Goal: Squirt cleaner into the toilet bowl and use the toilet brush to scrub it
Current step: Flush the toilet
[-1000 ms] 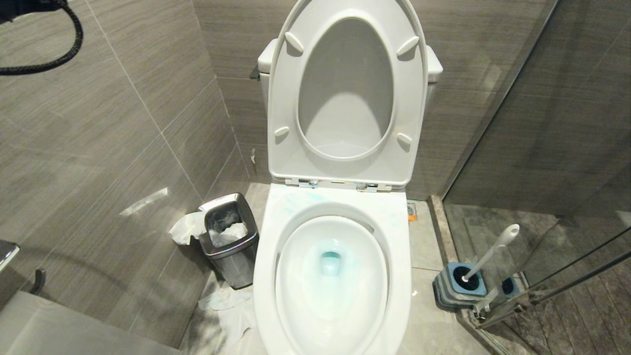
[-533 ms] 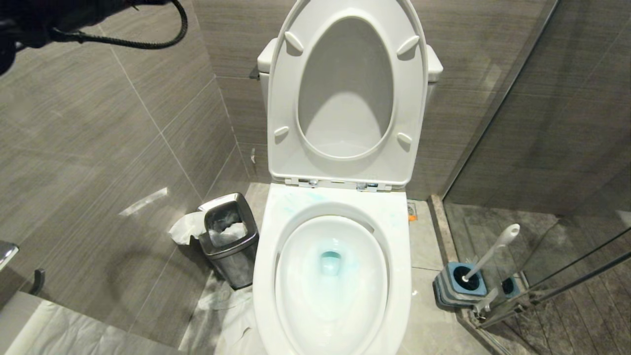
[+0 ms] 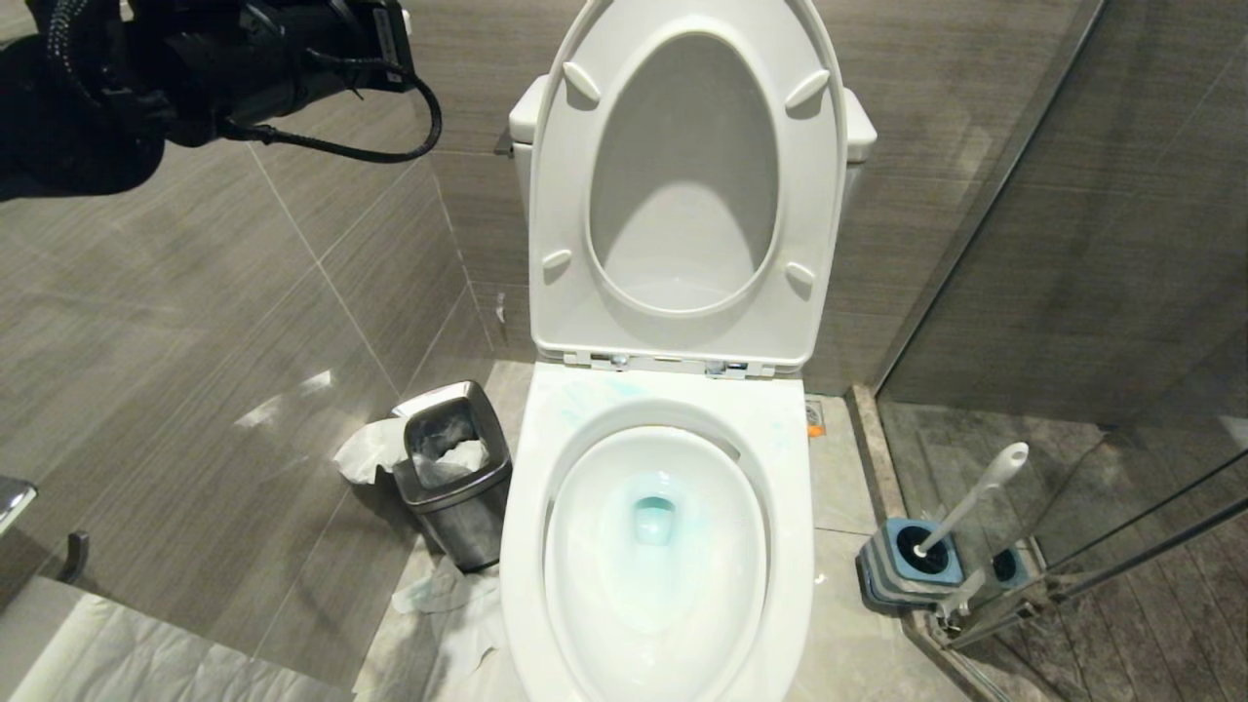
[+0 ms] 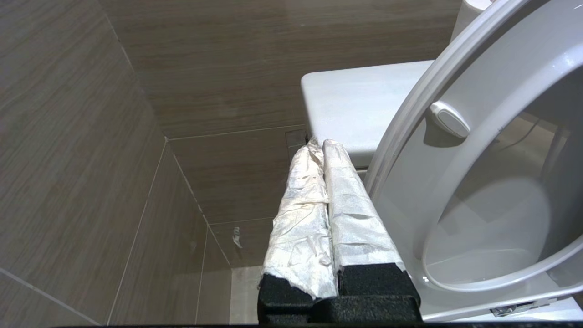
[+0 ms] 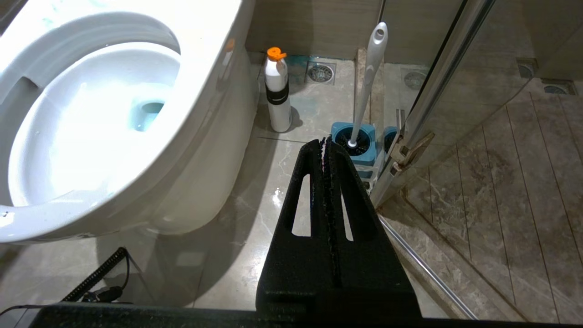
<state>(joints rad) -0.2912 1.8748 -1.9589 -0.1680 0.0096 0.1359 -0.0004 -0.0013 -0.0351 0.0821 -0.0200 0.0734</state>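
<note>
Blue cleaner tinted the toilet bowl (brush back in its holder); my grippers were pressed together, empty.

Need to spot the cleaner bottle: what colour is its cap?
Orange, on the white bottle with a black band; right wrist view shows it best.

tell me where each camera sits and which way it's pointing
Head view: high on the robot, facing forward and down at the toilet bowl with its raised seat, the bin and the toilet brush; the left arm shows at the upper left.
Left wrist view: behind the shut left end effector, high up, facing the tank and wall.
Right wrist view: behind the shut right end effector, low, facing the floor, brush and cleaner bottle.
Shared: the bowl and brush appear in the head and right wrist views.
</note>
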